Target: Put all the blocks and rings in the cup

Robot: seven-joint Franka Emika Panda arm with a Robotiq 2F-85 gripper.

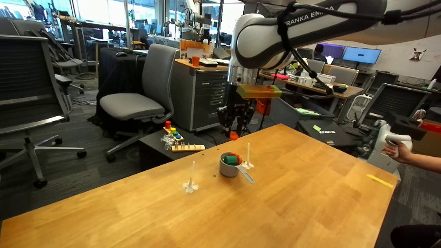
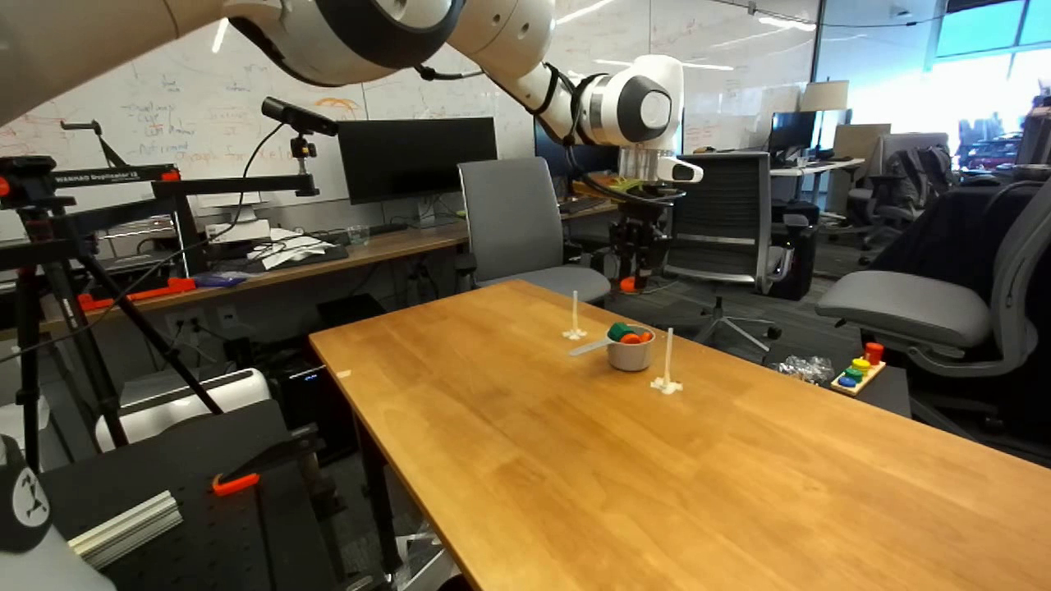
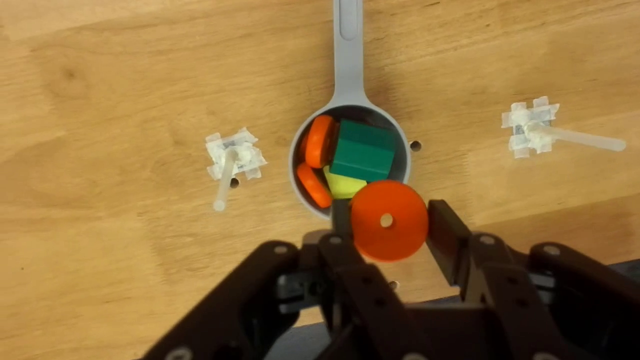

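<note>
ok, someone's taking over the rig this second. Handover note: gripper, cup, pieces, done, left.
Gripper: closed on an orange ring, held in the air, roughly above the cup in both exterior views.
Cup: upright on the table, between two pale pegs.
Done: a green block, a yellow piece and at least two orange pieces are in the cup; anything beneath them is hidden.
Left: the orange ring. Probably check centring, lower a bit, then open; in the wrist view it covers part of the cup's rim.
</note>
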